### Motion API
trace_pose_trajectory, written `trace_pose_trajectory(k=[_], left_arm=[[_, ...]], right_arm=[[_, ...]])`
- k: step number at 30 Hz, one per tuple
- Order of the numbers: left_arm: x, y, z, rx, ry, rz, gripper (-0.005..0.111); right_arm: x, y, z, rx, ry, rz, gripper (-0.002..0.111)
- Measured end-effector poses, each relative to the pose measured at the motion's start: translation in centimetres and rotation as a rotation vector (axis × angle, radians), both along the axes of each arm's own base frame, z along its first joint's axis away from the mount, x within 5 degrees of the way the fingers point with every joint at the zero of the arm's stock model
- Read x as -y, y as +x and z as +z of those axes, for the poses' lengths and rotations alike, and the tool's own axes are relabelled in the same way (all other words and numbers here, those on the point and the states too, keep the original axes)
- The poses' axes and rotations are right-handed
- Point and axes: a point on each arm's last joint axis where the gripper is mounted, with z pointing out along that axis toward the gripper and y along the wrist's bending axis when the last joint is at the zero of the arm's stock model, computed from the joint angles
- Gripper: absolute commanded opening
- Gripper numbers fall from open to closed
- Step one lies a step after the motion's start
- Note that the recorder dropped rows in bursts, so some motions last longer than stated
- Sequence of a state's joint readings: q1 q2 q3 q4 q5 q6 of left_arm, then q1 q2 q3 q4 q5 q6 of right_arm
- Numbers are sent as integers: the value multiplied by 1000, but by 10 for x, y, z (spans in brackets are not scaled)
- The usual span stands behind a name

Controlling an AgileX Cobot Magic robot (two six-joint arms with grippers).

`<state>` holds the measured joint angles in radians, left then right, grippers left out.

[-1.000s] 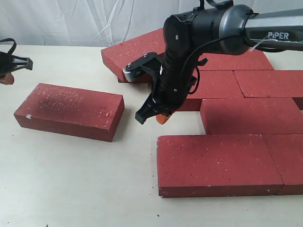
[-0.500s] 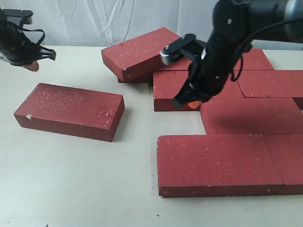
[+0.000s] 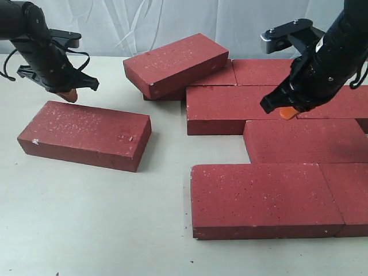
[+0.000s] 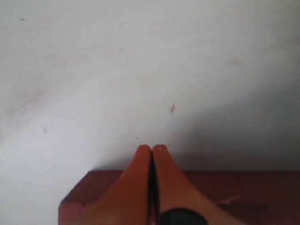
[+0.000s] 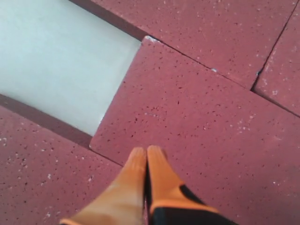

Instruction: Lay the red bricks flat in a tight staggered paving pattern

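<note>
Since the frame half a second earlier, the right fingers (image 3: 287, 112), orange, pressed together and empty, have swung right over the paved red bricks (image 3: 264, 198). The left fingers (image 3: 68, 94), likewise closed, have come down near the loose brick (image 3: 86, 133) on the pale bench (image 3: 86, 230). The bricks are rough, matte, speckled rectangular slabs.

Robot lab test-bench setup, indoors. Plain off-white matte tabletop (image 3: 86, 218) under 2 black jointed robot arms: left arm (image 3: 31, 37), right arm (image 3: 339, 57). Creased white cloth backdrop (image 3: 144, 23) hangs behind both arms, screening the surroundings. Flat dark-red speckled paving bricks (image 3: 259, 198) staged on tabletop, mostly beneath right arm.
</note>
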<state>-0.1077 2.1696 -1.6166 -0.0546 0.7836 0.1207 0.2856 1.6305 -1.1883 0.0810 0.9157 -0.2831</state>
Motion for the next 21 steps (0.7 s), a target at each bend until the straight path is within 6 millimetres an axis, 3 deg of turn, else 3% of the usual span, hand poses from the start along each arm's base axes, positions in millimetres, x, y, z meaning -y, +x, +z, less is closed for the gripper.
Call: trace_pose_trajectory(k=[9,21], left_arm=[[26,-10,-2,-75,6,-57,0],[43,-28,-8,-226,-48,-43,0]], right_arm=[[0,-14,10,66,74,-21,-1],[-8,-18,16,67,171,13,-1]])
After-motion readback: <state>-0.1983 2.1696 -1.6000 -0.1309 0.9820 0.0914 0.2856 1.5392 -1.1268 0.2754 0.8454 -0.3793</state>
